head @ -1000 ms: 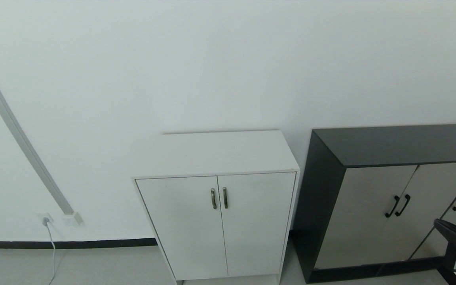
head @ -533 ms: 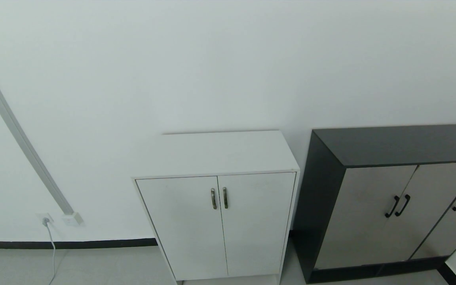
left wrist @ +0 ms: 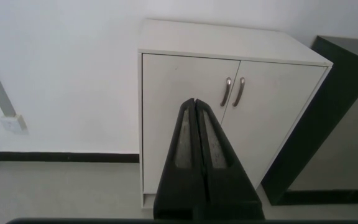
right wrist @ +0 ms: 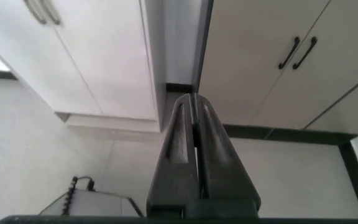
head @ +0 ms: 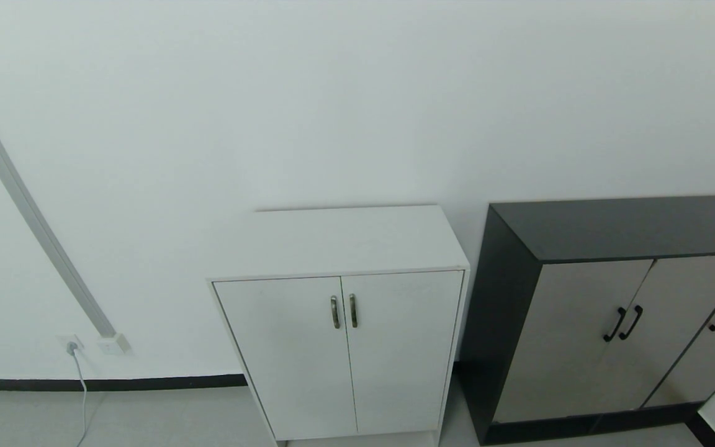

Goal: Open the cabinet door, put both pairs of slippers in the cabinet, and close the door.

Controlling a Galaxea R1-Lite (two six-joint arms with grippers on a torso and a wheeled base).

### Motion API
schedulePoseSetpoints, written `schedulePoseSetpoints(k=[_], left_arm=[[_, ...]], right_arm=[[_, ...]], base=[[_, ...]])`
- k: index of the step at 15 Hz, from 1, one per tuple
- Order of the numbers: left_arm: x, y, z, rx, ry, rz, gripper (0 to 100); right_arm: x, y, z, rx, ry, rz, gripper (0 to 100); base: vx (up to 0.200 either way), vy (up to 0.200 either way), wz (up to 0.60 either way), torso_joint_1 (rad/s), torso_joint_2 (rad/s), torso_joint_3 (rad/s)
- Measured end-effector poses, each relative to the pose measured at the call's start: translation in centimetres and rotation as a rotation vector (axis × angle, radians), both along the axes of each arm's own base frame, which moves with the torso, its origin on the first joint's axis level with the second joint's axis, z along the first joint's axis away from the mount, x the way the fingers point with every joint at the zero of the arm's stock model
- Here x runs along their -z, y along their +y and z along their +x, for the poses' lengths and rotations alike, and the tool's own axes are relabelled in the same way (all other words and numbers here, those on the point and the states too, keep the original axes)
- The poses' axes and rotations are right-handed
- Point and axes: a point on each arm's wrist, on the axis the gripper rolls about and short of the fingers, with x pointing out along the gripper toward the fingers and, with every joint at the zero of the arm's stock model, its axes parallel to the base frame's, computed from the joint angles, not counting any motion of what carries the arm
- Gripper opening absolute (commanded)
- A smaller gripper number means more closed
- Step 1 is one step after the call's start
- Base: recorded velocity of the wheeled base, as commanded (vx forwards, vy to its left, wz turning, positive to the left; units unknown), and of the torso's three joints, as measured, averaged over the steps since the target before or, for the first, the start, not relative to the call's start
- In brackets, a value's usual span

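Note:
A small white cabinet stands against the wall with both doors closed; two metal handles meet at its middle seam. My left gripper is shut with nothing in it, held some way in front of the white cabinet, pointing at its left door. My right gripper is shut and empty, low over the floor in front of the gap between the white cabinet and the black one.
A black cabinet with grey doors and black handles stands right of the white one. A wall socket with a cable and a slanted conduit are at the left. Grey floor lies in front.
The right arm, seen at the lower right edge of the head view one second ago, has dropped out of that view. The cabinets have not changed.

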Motion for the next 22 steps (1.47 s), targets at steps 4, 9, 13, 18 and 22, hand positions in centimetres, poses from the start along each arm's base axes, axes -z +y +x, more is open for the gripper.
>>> schedulePoseSetpoints(k=[4,9,13,18,22], left_arm=[[0.0,0.0,0.0,-0.001,0.000,0.000,0],[0.0,0.0,0.0,0.000,0.000,0.000,0],[0.0,0.0,0.0,0.000,0.000,0.000,0],[0.0,0.0,0.0,0.000,0.000,0.000,0],[0.0,0.0,0.0,0.000,0.000,0.000,0]], right_arm=[[0.9,0.0,-1.2,-0.082,-0.007,0.018,0],[1.3,-0.1,-1.8,-0.092,-0.070,0.023,0],[1.4,-0.2,-2.7,0.018,-0.191,0.024,0],[1.6,-0.1,-3.8,0.073,-0.328,0.030,0],[1.6,-0.2,-4.0,0.117,-0.360,0.107,0]], base=[[0.000,0.000,0.00,0.000,0.00,0.000],[0.000,0.000,0.00,0.000,0.00,0.000],[0.000,0.000,0.00,0.000,0.00,0.000],[0.000,0.000,0.00,0.000,0.00,0.000],[0.000,0.000,0.00,0.000,0.00,0.000]])
